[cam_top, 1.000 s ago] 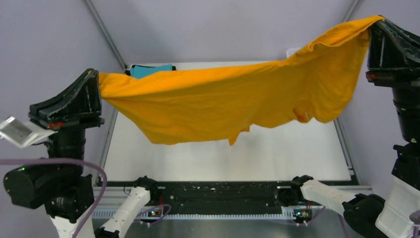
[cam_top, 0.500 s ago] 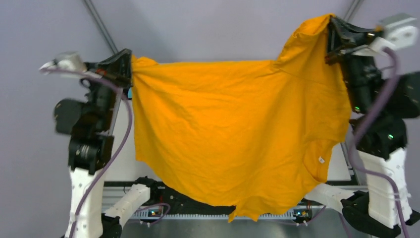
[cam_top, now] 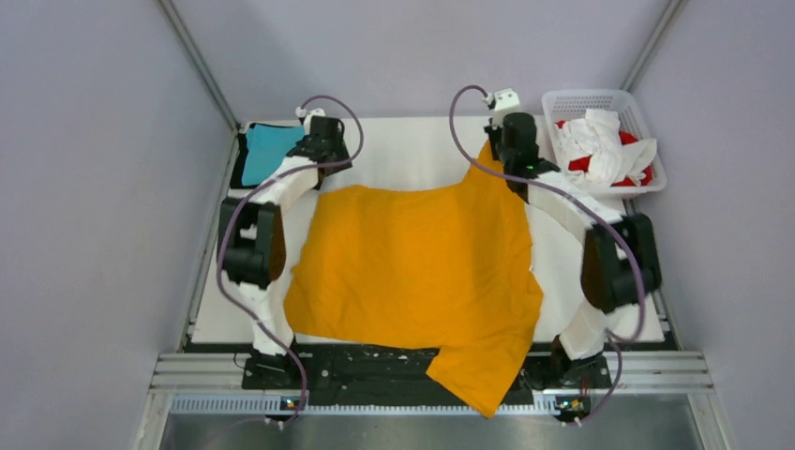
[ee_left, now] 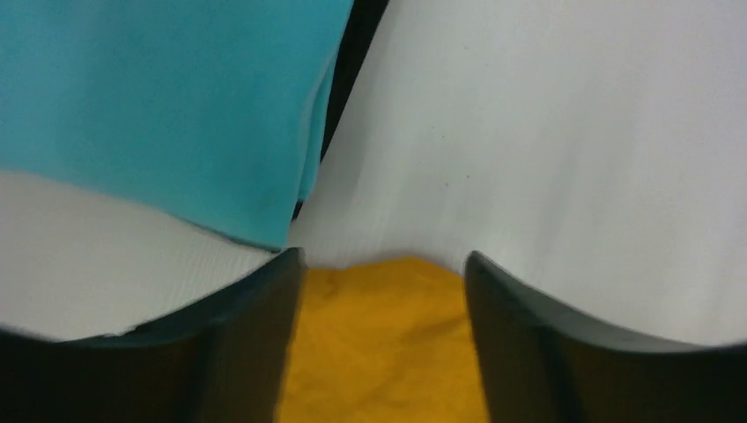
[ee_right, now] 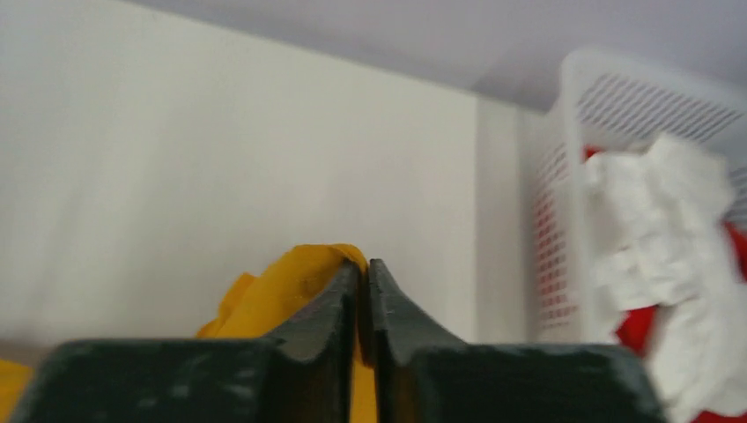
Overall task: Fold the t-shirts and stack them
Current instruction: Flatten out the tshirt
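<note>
The orange-yellow t-shirt lies spread flat across the table, and one sleeve hangs over the near edge. My right gripper is shut on its far right corner, which stands up pinched between the fingers. At the shirt's far left corner my left gripper is open. The orange cloth lies loose between its spread jaws. A folded teal t-shirt rests at the far left, over a dark layer.
A white lattice basket stands at the far right corner. It holds crumpled white and red t-shirts. Metal rails run along the table's near edge.
Both arms swung the hanging orange-yellow shirt down and forward, and it now lies on the table. The left gripper opened and let go of its corner; the right one still holds.
</note>
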`<state>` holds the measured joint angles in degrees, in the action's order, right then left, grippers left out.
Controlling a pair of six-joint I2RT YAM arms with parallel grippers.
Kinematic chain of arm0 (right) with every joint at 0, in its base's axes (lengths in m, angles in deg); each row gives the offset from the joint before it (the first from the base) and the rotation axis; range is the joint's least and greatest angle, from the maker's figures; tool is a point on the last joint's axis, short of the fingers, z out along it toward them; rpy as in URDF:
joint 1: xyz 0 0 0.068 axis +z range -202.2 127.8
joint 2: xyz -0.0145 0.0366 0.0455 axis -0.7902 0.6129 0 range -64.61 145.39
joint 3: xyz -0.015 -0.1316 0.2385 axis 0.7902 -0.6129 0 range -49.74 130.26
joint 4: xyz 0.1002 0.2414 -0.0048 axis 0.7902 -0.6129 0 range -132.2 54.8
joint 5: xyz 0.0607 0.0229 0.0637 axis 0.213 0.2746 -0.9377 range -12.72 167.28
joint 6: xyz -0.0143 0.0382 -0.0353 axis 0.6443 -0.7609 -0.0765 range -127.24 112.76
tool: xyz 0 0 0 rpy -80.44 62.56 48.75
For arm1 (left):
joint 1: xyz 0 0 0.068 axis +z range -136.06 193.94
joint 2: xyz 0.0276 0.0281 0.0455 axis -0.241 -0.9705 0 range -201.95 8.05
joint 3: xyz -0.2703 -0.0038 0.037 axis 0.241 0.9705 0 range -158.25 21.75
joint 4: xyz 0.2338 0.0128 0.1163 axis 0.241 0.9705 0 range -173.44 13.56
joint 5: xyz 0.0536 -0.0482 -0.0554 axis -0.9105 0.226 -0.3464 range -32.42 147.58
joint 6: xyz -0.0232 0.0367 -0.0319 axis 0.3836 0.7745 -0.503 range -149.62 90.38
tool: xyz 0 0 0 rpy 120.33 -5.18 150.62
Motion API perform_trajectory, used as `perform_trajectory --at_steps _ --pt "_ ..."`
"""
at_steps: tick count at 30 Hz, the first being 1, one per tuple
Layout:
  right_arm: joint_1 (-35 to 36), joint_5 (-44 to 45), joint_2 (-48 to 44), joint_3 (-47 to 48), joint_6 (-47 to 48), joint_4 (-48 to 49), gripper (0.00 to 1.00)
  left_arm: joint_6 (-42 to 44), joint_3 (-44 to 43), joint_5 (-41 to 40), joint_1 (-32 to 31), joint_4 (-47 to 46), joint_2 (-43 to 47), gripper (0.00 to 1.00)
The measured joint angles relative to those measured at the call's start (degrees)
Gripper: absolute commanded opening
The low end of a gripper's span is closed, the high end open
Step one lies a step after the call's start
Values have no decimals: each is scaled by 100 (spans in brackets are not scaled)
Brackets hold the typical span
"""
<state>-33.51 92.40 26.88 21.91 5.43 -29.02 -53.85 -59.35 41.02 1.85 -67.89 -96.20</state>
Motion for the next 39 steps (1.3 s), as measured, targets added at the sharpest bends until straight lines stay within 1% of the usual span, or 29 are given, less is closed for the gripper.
perform_trajectory --at_steps 1,2,3,5,6,7,8,12,15,18,21,24,28,31,33,39 --pt "-46 0 466 59 -195 85 40 -55 -411 -81 2 184 -525 98" --pt "-81 35 1067 251 -385 76 55 -79 -791 -133 4 332 -962 99" --pt "-94 46 1497 426 -570 42 63 -151 -1209 -177 7 492 -1397 99" --pt "-101 107 2223 826 -837 -151 79 -190 -1624 -195 7 634 -1840 99" --pt "-101 120 2527 1021 -975 -293 83 -195 -1681 -192 7 671 -1926 99" --pt "-101 129 2643 1095 -1086 -369 95 -197 -1679 -192 7 756 -1941 99" --pt "-101 131 2667 1104 -1169 -450 98 -197 -1676 -195 4 815 -1921 99" --pt "-101 140 2385 1084 -1458 -603 99 -186 -1469 -151 4 804 -1617 99" --pt "-101 90 1812 920 -1742 -817 99 -208 -1099 9 4 863 -1128 99" --pt "-101 -103 1054 487 -2129 -1032 99 -280 -538 247 4 852 -490 99" --pt "-101 -398 391 -216 -2621 -1226 99 -321 92 542 4 798 114 99" --pt "-101 -603 144 -804 -3062 -1639 99 -365 597 846 4 789 479 99" --pt "-101 -756 109 -1495 -3591 -2151 99 -444 922 1152 4 800 498 99" --pt "-101 -767 81 -1875 -3899 -2452 99 -490 990 1320 4 800 422 99" --pt "-101 -763 79 -1993 -4033 -2575 99 -520 990 1412 4 763 315 99" --pt "-101 -678 219 -1910 -4151 -2452 99 -599 957 1425 13 745 -181 99"
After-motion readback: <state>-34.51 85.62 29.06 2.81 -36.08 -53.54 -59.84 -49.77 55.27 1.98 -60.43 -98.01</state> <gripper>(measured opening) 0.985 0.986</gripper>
